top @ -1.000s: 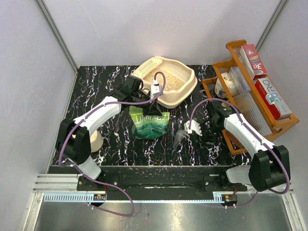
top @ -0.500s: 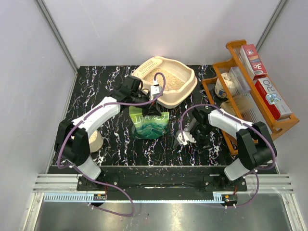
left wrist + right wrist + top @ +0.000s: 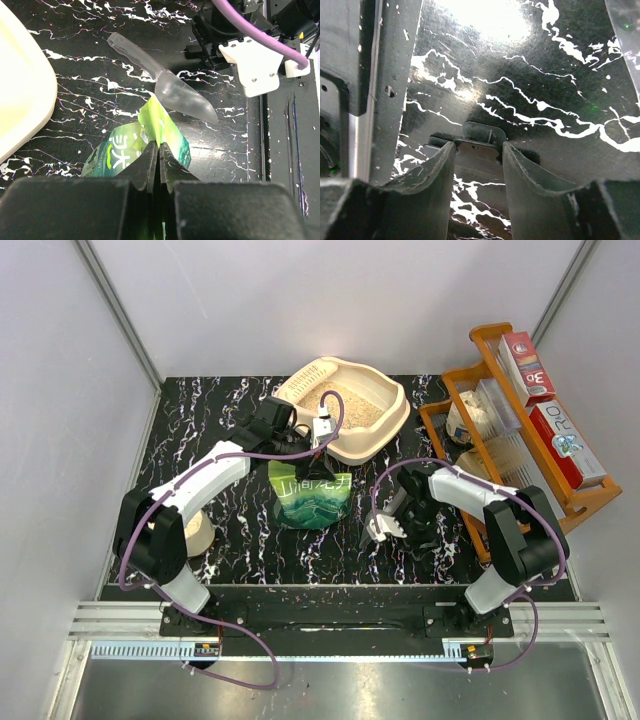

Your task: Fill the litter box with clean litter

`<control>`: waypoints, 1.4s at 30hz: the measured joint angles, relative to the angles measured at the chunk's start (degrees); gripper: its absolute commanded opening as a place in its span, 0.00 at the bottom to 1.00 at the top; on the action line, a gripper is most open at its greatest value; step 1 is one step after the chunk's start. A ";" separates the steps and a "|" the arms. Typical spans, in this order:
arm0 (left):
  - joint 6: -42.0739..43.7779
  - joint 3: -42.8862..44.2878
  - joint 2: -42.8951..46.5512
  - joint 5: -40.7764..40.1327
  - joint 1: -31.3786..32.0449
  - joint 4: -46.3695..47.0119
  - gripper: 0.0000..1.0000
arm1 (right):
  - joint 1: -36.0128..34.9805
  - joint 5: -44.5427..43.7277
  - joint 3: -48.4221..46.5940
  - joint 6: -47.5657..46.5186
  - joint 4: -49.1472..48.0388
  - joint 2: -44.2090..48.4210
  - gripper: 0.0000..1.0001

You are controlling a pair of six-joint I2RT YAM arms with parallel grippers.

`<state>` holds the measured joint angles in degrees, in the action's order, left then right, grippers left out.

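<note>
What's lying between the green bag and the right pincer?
A clear plastic scoop lies on the table between the green bag and the right pincer, seen best in the left wrist view.

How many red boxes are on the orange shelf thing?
2. One red box sits at the far end of the orange rack; the other red box is nearer, along its right side. More could be hidden in the rack.

White glare blooms on the glossy table just beyond my right gripper, whose fingers look dark, blurred.
</note>
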<state>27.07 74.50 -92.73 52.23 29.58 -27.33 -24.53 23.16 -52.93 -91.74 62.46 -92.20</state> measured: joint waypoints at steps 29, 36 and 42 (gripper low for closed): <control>0.02 -0.02 0.00 0.02 0.00 -0.11 0.00 | 6.32 6.45 -6.73 58.45 -17.27 -0.57 0.49; 0.13 0.00 0.00 0.04 0.00 -0.28 0.00 | 6.32 6.40 -6.80 37.86 -15.74 1.77 0.47; 0.15 0.00 0.00 0.02 0.00 -0.39 0.00 | 6.32 6.47 -9.84 30.23 -14.08 -5.88 0.50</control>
<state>27.22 74.50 -92.73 52.25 29.58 -27.73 -18.22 29.63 -62.76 -61.52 48.38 -98.08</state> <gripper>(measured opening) 0.038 0.482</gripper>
